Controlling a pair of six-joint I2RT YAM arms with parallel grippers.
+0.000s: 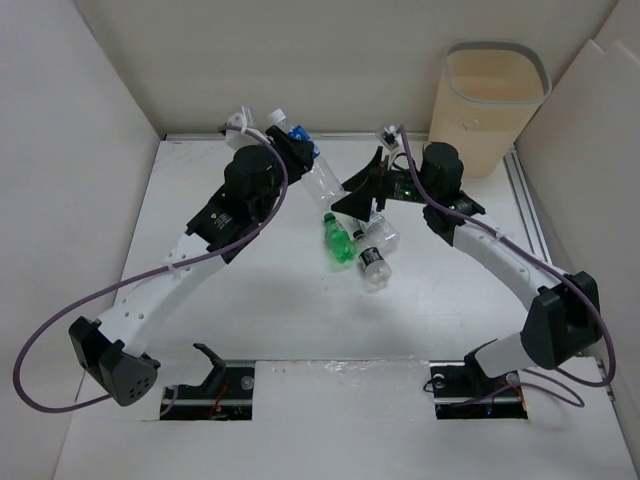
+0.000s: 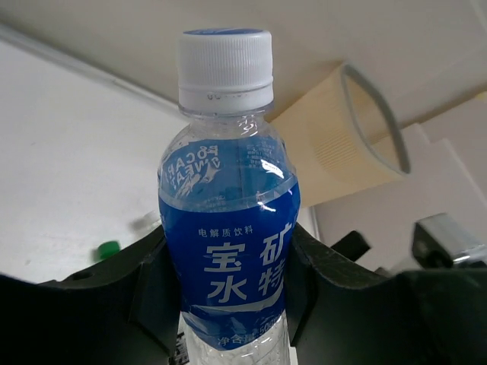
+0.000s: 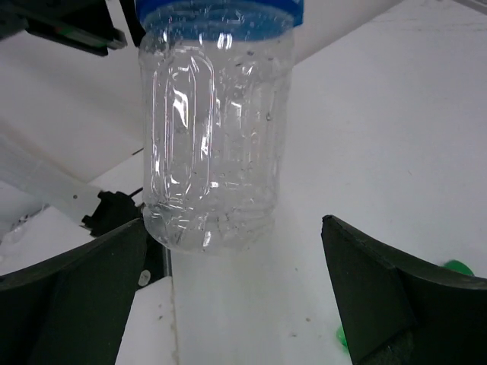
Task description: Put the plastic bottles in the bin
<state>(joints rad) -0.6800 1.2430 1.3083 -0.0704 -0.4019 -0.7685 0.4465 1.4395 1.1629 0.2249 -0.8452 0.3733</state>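
Note:
My left gripper [image 1: 296, 150] is shut on a clear bottle with a blue label and white cap [image 2: 228, 251], held off the table; its clear bottom end [image 1: 326, 180] points toward my right gripper [image 1: 362, 186]. My right gripper is open and empty; in the right wrist view that bottle's bottom [image 3: 213, 160] hangs just ahead of its spread fingers [image 3: 84, 281]. A green bottle [image 1: 340, 240] and two clear bottles [image 1: 372, 262] lie on the table below the right gripper. The beige bin [image 1: 490, 100] stands at the far right and also shows in the left wrist view [image 2: 335, 144].
White walls close in the table on the left, back and right. A green cap [image 2: 106, 249] shows on the table.

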